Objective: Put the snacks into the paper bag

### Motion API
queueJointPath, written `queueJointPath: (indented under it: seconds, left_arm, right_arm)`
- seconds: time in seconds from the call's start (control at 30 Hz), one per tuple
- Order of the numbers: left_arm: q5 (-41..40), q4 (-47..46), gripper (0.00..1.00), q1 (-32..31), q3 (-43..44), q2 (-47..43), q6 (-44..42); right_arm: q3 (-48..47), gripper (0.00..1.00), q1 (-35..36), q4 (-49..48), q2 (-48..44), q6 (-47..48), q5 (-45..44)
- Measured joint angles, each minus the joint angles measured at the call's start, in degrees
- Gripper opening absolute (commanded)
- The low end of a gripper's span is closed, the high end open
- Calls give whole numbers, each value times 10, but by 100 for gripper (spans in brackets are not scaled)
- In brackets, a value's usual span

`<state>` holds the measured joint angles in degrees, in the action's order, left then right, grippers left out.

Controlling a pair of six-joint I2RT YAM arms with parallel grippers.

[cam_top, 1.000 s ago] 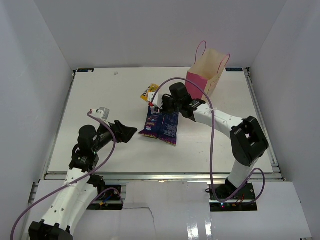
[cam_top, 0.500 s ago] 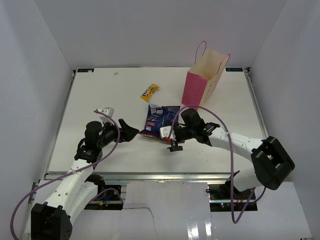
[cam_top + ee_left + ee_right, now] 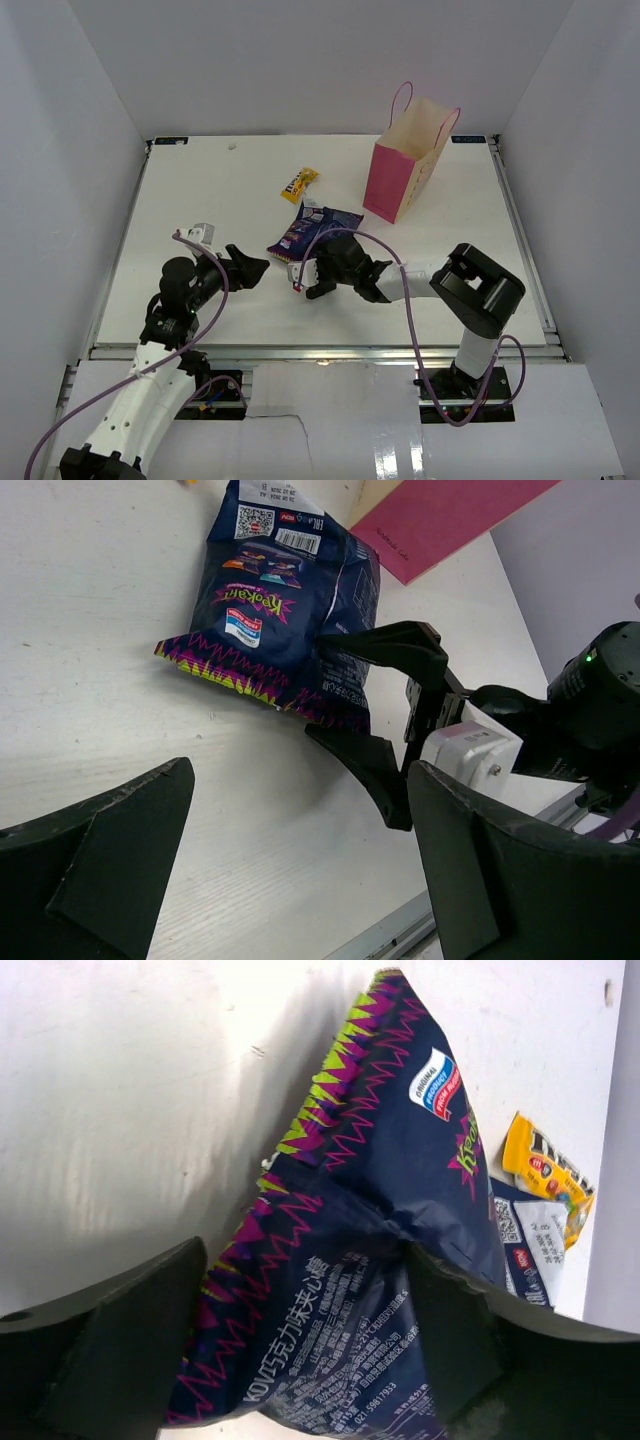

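Note:
The dark blue-purple snack bag (image 3: 312, 230) lies crumpled on the table's middle; it also shows in the left wrist view (image 3: 280, 600) and fills the right wrist view (image 3: 380, 1250). My right gripper (image 3: 314, 272) is low at the bag's near edge, open, its fingers (image 3: 385, 650) straddling the bag's corner (image 3: 300, 1360). My left gripper (image 3: 248, 264) is open and empty, left of the bag (image 3: 300, 870). A yellow candy packet (image 3: 299, 183) lies beyond the bag (image 3: 545, 1170). The pink paper bag (image 3: 408, 165) stands upright at the back right. No brown bars are in view.
White walls close in the table on the left, back and right. The table's near metal edge (image 3: 320, 350) runs just below both grippers. The pink bag's side shows at the top of the left wrist view (image 3: 450, 520).
My right arm swung from behind the snack bag round to its near side and dropped low. The snack bag shifted back and crumpled. My left gripper stayed about where it was.

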<state>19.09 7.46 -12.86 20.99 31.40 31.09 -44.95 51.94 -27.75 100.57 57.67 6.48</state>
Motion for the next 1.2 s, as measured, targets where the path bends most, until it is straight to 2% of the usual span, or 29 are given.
queueJointPath:
  seconds: [0.03,0.07,0.13,0.17,0.2,0.4,0.53,0.7,1.2]
  left_arm:
    - [-3,2,98,0,0,-4,0]
    - [-5,3,98,0,0,-6,1]
    - [-7,3,98,0,0,-6,1]
    - [-8,3,98,0,0,-5,1]
    - [-8,3,98,0,0,-3,1]
    - [-6,-3,98,0,-9,14,2]
    - [-3,-5,98,0,-12,18,3]
    - [-1,-10,98,0,-12,11,5]
    - [9,-22,98,0,-15,1,12]
  right_arm:
    - [-7,72,3,-3,7,-4,-10]
    - [-10,55,4,-5,11,-6,-19]
    - [-12,36,6,-12,17,-11,-40]
    - [-12,18,7,-12,17,-15,-47]
    - [-12,9,8,-16,17,-17,-57]
    - [-7,8,1,-4,-13,-49,-69]
    - [-2,8,-20,55,-88,-74,-30]
    - [-3,8,-48,84,-173,-93,14]
    - [-27,8,-100,141,-259,-126,76]
